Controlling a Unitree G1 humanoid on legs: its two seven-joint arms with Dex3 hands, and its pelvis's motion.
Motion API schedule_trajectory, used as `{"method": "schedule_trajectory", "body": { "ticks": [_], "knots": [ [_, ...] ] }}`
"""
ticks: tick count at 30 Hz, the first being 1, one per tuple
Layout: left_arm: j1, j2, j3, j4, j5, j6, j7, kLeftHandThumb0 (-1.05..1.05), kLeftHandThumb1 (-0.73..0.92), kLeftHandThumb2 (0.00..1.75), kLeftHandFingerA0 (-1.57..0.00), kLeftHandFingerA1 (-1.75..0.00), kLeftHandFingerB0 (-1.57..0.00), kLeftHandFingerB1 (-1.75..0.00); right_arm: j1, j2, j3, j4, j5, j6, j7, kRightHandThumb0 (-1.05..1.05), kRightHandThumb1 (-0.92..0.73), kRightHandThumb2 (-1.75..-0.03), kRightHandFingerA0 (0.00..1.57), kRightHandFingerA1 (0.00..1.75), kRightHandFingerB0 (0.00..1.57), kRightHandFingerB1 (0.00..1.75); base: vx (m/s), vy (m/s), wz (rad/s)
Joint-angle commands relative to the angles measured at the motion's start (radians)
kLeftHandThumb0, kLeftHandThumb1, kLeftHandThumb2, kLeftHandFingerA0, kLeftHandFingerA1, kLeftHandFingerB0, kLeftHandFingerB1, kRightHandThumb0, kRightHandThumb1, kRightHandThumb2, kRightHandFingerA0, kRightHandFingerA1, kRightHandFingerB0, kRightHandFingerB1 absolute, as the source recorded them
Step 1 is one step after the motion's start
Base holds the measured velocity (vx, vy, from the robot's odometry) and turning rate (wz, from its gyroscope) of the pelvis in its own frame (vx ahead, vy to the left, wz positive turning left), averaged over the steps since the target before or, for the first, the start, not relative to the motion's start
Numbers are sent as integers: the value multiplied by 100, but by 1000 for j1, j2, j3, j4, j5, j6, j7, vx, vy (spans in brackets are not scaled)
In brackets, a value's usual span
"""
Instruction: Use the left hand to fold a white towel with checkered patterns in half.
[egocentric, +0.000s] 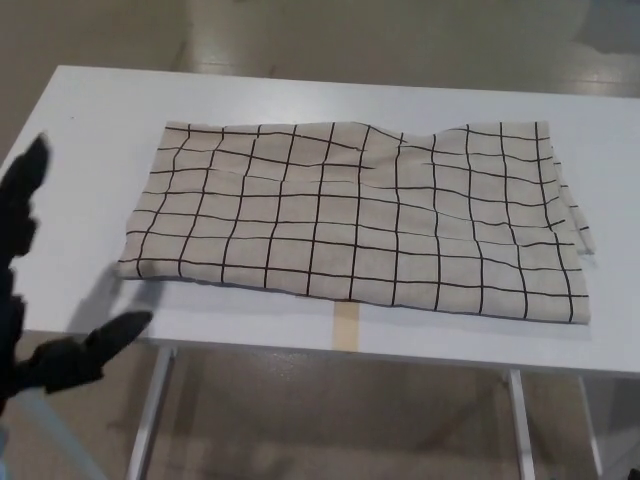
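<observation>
over the white table (90, 120), robot hand (30, 290) spread wide, empty, beside towel (355, 215).

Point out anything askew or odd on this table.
The checkered towel lies a little crooked on the white table, rippled near its far edge, with a second layer peeking out at its right edge. Nothing is spilled or damaged.
</observation>
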Motion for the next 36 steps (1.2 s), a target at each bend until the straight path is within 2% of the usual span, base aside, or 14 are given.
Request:
{"method": "schedule_trajectory", "body": {
  "ticks": [1,5,8,9,11,12,20,32,36],
  "knots": [
    [-243,185,-260,194,570,248,-37,-19,52,55,0,0,0,-10,17,-13,10,3,-14,-15,-2,-38,-81,-64,25,36,21,35,0,0,0],
    [-339,203,-362,312,631,314,-41,-16,54,56,0,0,0,-6,13,-13,10,16,-15,-21,-5,-38,-81,-64,25,36,21,35,0,0,0],
    [-383,209,-402,367,646,334,-32,-12,56,56,0,0,0,-10,0,-12,11,20,-17,-17,-10,-38,-81,-64,25,37,21,36,0,0,0],
    [-409,212,-428,406,662,339,-17,-4,59,64,0,0,0,-4,-5,-11,12,26,-18,-17,-11,-38,-81,-64,26,37,22,36,0,0,0],
    [-433,217,-459,446,679,348,7,-4,60,65,0,0,0,-4,-8,-11,13,36,-18,-21,-11,-37,-81,-64,26,37,22,36,0,0,0],
    [-450,220,-484,476,694,358,27,-6,65,59,0,0,0,-8,-7,-11,15,41,-21,-23,-13,-37,-81,-64,26,37,22,36,0,0,0],
    [-570,214,-601,649,724,410,105,-18,65,59,0,0,0,-9,-24,-5,16,58,-34,-27,-41,-37,-81,-64,27,37,23,37,0,0,0],
    [-702,179,-760,897,717,492,194,-27,62,58,0,0,0,-9,-43,-14,16,60,-19,-8,-31,-39,-81,-64,28,38,23,37,0,0,0],
    [-724,164,-817,966,720,527,218,-30,55,56,0,0,0,-9,-38,-8,19,54,-9,-1,-24,-40,-81,-64,28,37,23,37,0,0,0]
  ]
}}
